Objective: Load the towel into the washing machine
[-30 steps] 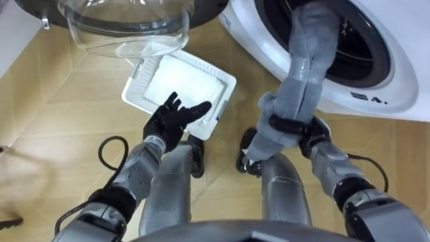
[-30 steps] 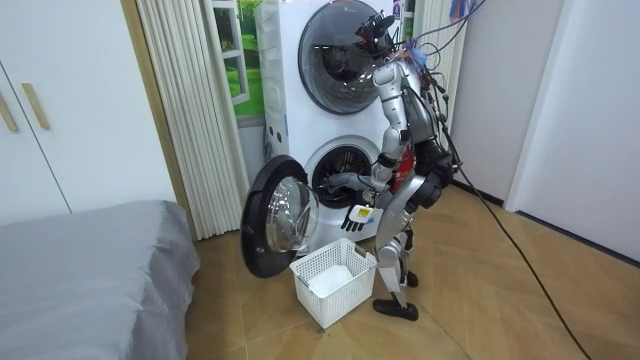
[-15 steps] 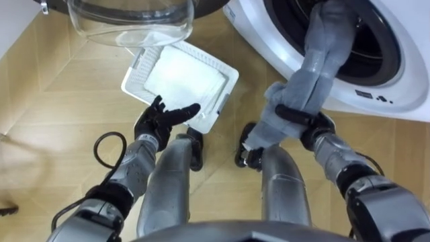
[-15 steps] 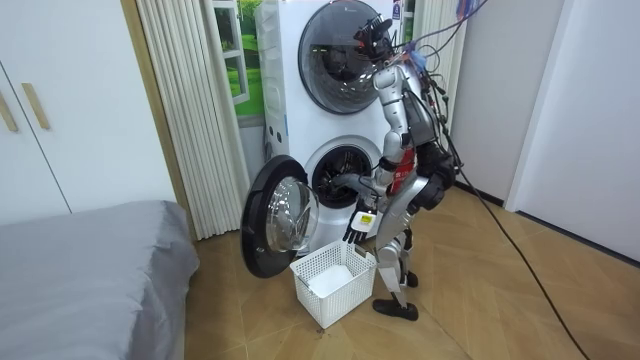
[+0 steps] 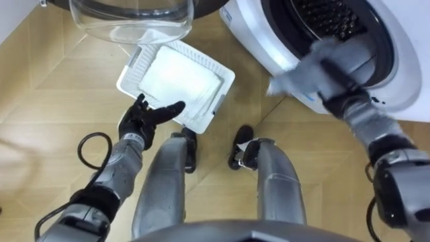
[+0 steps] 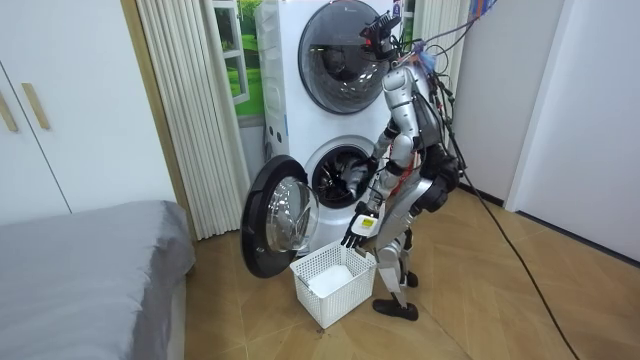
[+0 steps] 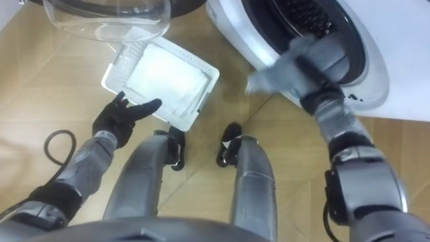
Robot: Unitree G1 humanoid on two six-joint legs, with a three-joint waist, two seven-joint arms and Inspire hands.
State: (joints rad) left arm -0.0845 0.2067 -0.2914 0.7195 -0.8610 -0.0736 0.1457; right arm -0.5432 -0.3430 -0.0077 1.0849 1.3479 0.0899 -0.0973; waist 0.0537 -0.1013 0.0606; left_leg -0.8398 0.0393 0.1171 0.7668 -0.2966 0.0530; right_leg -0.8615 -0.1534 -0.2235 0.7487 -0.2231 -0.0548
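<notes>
Nearest you, your left hand (image 5: 143,118) hung over the wooden floor (image 5: 40,128), fingers straight and spread, holding nothing. Its tips were close to the near edge of the white basket (image 5: 132,67) standing on the floor. To the right and farther off, your right hand (image 5: 336,70) was at the mouth of the washing machine (image 5: 410,47), fingers curled round the grey towel (image 5: 299,75). The towel bunched across the lower rim of the opening; blur hid how far in it reached. Small dark marks (image 5: 376,101) on the white front below the opening were too small to read. Farthest left, the glass door (image 5: 131,20) stood open beyond the basket.
</notes>
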